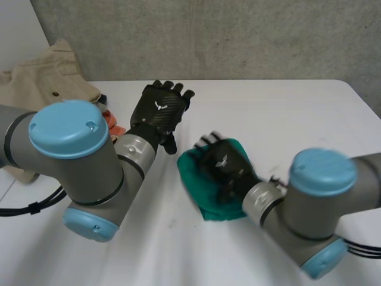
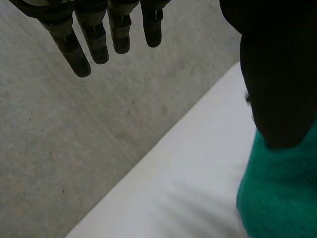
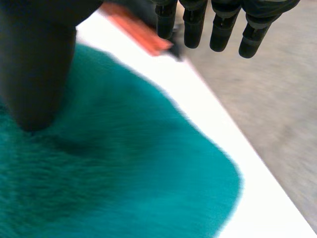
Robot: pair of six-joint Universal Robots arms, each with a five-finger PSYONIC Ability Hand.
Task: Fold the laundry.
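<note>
Right hand [image 1: 223,167] moves straight-fingered over the green cloth [image 1: 189,173]; left hand [image 1: 159,107] hovers, fingers slack, at its 11 o'clock. Looks soft and light, I'd pinch an edge.

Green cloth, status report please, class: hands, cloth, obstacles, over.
Left hand open, off the green cloth. Right hand open, moving over it. Cloth folded small on the table. Beige garment, orange item apart by left arm.
</note>
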